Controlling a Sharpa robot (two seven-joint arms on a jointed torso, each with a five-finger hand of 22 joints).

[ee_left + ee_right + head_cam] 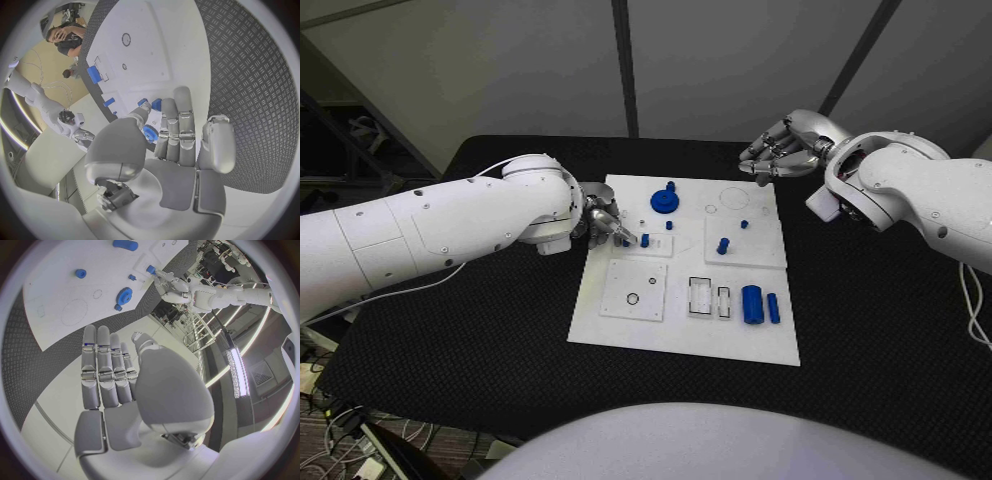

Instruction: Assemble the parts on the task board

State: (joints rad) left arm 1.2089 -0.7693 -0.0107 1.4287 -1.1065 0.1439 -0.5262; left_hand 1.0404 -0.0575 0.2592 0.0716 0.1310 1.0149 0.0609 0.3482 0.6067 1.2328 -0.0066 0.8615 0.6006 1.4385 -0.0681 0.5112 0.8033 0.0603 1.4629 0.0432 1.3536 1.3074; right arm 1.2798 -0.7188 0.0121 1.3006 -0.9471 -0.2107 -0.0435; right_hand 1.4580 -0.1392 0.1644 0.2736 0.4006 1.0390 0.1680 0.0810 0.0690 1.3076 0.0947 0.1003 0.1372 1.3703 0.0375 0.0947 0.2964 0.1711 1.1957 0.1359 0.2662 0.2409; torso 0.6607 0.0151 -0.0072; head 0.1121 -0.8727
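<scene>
Task board (678, 335): white plate, centre of head frame. Small blue peg (645, 240) stands upright, long axis vertical, near the board's upper-left edge, just right of the left hand (606, 224). Left hand far nearer than right hand (788, 146), which hovers open and empty past the board's upper-right corner. Left wrist view shows fingers (178, 125) extended over blue parts; whether they pinch anything I cannot tell. Blue gear (665, 201) sits above the peg.
</scene>
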